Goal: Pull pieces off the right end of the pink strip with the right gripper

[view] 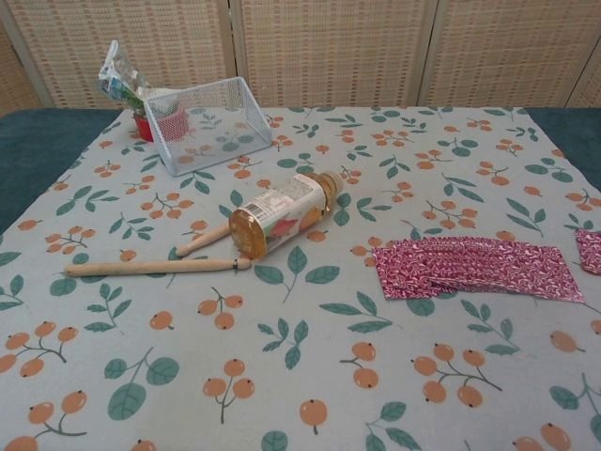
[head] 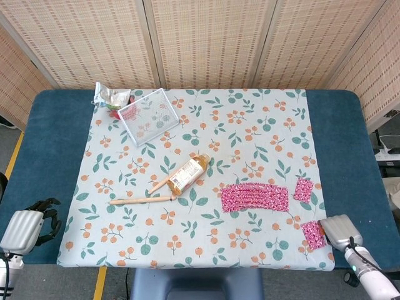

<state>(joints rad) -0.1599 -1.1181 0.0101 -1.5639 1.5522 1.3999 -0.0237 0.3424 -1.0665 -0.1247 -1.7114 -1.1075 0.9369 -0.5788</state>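
Observation:
The pink strip (head: 255, 197) lies flat on the floral cloth, right of the middle; the chest view shows the pink strip (view: 474, 270) with a clean right end. One torn-off pink piece (head: 303, 189) rests just beyond that end, and the same piece (view: 592, 249) sits at the chest view's right edge. My right hand (head: 338, 230) is at the table's front right corner and holds a second pink piece (head: 313, 235) at its fingertips, apart from the strip. My left hand (head: 28, 224) rests off the cloth at the front left, holding nothing, fingers loosely apart.
A bottle (head: 187, 174) lies on its side mid-table beside two wooden sticks (head: 142, 199). A wire mesh basket (head: 149, 115) and a foil packet (head: 111, 96) stand at the back left. Blue table cover (head: 53, 150) borders the floral cloth.

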